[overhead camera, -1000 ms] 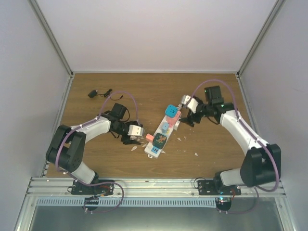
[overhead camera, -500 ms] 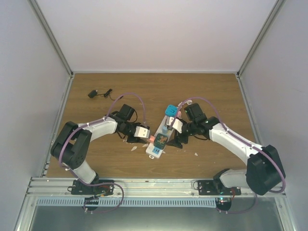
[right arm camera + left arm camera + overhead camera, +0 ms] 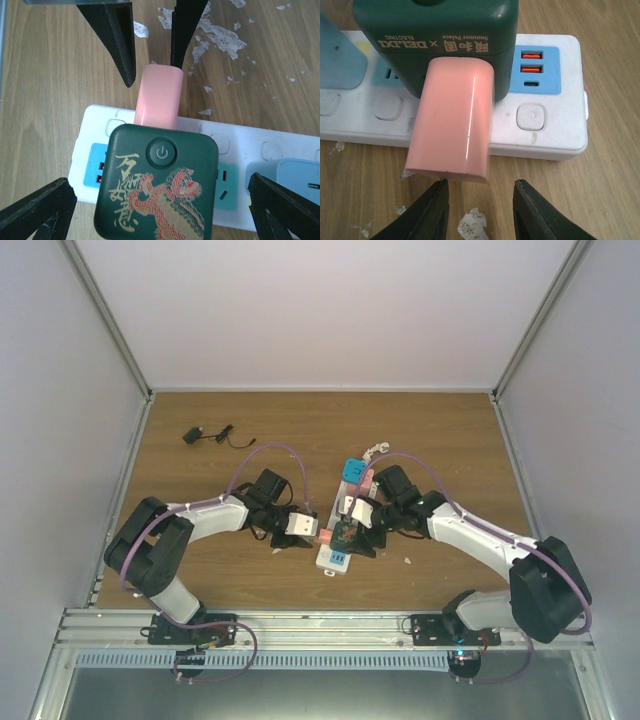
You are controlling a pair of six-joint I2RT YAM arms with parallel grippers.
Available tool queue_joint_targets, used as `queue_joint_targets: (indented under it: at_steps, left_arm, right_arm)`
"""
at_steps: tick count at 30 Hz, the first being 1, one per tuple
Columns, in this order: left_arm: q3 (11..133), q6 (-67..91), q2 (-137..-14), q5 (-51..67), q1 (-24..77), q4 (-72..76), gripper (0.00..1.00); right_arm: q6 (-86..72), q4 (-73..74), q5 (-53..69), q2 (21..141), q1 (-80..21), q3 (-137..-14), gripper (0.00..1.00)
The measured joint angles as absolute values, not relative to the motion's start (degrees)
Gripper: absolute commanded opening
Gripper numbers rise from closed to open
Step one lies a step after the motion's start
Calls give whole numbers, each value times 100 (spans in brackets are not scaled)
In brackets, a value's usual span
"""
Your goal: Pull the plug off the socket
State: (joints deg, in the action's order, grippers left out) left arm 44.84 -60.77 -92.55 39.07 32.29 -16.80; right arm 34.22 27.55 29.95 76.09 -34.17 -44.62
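On the table (image 3: 200, 570), the socket (image 3: 333, 558) runs near-to-far.

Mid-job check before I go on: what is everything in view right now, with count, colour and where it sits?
power strip: 1, white with light-blue faces, mid-table, lying diagonally
adapter cube: 1, dark green, plugged into the strip toward its near end
pink plugs: 2, pink, one sticking out of the cube's side toward the left arm, the other near the strip's far end
blue plugs: 2, light blue, one at the strip's far end, the other mid-strip next to the cube
small gadget with cable: 1, black, far left of table
flecks: many, white, scattered beside the strip
table: 1, brown wood
left gripper: 1, black, open, fingertips at the near pink plug's outer end
right gripper: 1, black, wide open, fingers either side of the cube
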Motion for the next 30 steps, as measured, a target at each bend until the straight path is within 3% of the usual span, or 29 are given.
queue_joint_targets:
  at_steps: [7,12,24,30]
  left_arm:
    - [4283,-5972,-9011,3913,3256,-1503,58]
    - [4285,-5953,-8871,3957,3264,-1391,59]
    - [4484,-5955,-8936,3957,3371,-1389,31]
    - [4484,-5955,-8936,3953,3339,-1411,21]
  right_arm:
    - [3494,2565,2790,7811,-3636,-4445,84]
    - [3535,2526,2681,7977,-3649,-4445,73]
    - [3483,2534,2731,8018,-3675,-4445,45]
    - [3494,2552,2714,8018,-3675,-4445,24]
